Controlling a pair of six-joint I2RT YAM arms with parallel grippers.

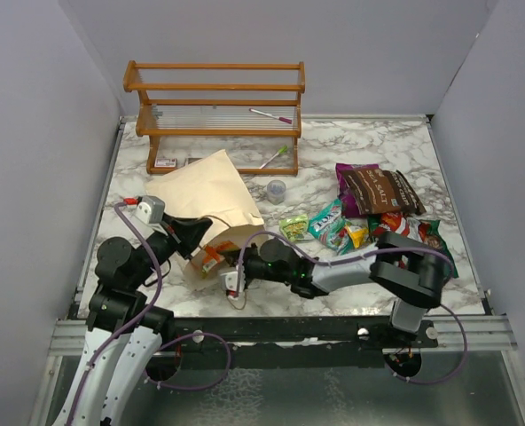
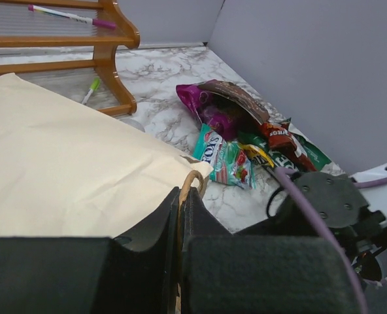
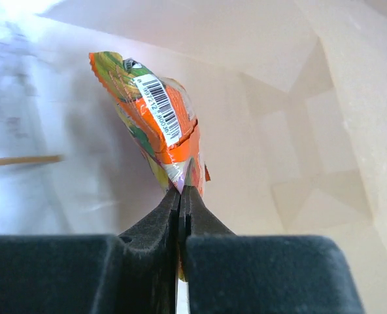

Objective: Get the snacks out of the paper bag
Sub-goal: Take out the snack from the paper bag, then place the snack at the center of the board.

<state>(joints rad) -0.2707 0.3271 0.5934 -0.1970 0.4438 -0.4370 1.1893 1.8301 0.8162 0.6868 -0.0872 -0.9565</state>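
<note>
The cream paper bag point(image 1: 211, 191) lies on its side on the marble table, its mouth toward the arms. My left gripper point(image 1: 194, 234) is shut on the bag's tan string handle point(image 2: 193, 179) at the mouth edge point(image 2: 182, 193). My right gripper point(image 1: 222, 263) reaches into the mouth and is shut on the corner of an orange packet point(image 3: 159, 121), inside the bag point(image 3: 298, 98); its fingertips pinch the packet point(image 3: 180, 191). The orange packet shows at the mouth point(image 1: 211, 258). Other snacks lie in a pile to the right: brown point(image 1: 382, 190), teal point(image 1: 326, 222), green point(image 1: 293, 228).
A wooden rack point(image 1: 214, 111) with pens stands at the back left, behind the bag. A small clear cup point(image 1: 277, 189) stands between the bag and the snack pile. Grey walls enclose the table on three sides.
</note>
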